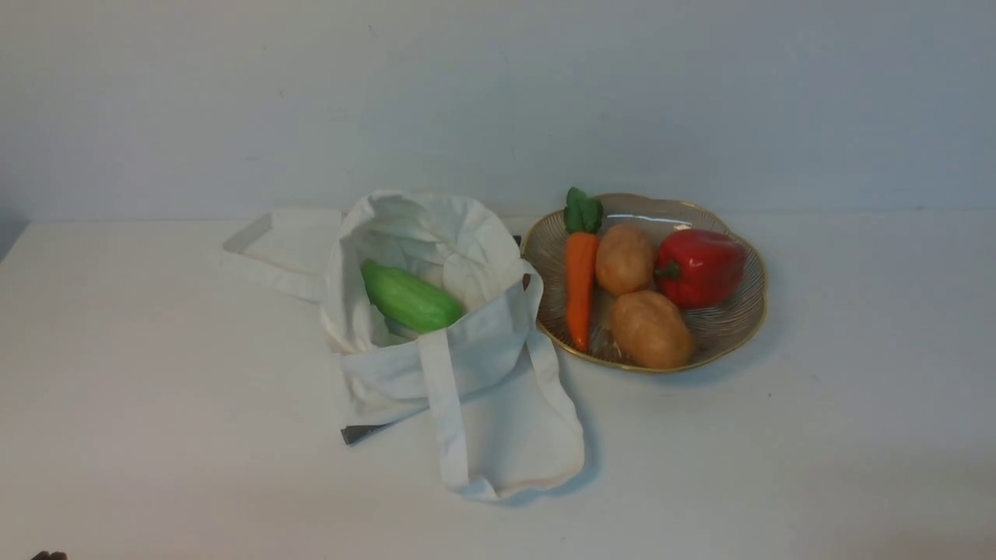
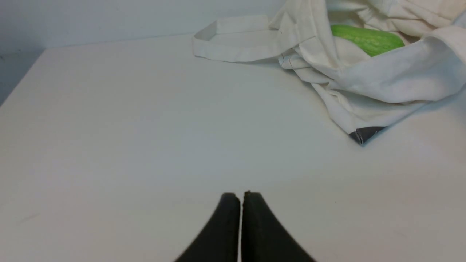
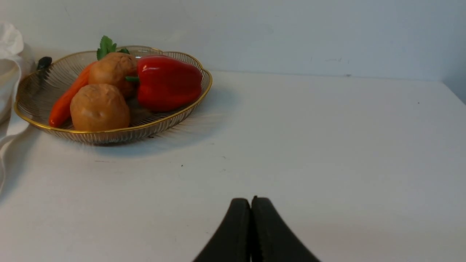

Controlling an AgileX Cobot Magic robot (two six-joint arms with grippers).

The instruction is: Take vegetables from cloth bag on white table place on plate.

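Surface (image 1: 156, 404): plain matte white tabletop carrying every item; a pale wall rises behind it.

Cloth bag (image 1: 498, 404): off-white fabric tote, crumpled and lying with its mouth open, left of centre in the front view. One strap (image 1: 272, 249) trails toward 10 o'clock from the bag; another strap (image 1: 450, 412) runs across its front face. A small dark tab (image 1: 362, 432) shows at its lower corner, at about 7 o'clock.

Cucumber (image 1: 408, 298): stubby light green vegetable resting inside the bag's open mouth, lying slantwise; also seen among the folds in the left wrist view (image 2: 367, 38).

Plate (image 1: 747, 311): shallow ribbed glass dish with a scalloped gold rim, just beside the bag at its 3 o'clock; the bag's edge touches or overlaps the rim.

Carrot (image 1: 580, 288): orange with a dark green leafy top, lying on the plate's 9 o'clock side, leaves toward 12 o'clock.

Potatoes: two brown ones on the plate, one (image 1: 624, 259) near the centre, one (image 1: 652, 328) toward 6 o'clock.

Red pepper (image 1: 700, 267): glossy, on the plate's 3 o'clock side, touching the upper potato.

Left gripper (image 2: 241, 198): black jaws pressed nearly together, holding nothing, above bare surface well apart from the bag.

Right gripper (image 3: 250, 203): jaws closed against each other, empty, above bare surface well apart from the plate.
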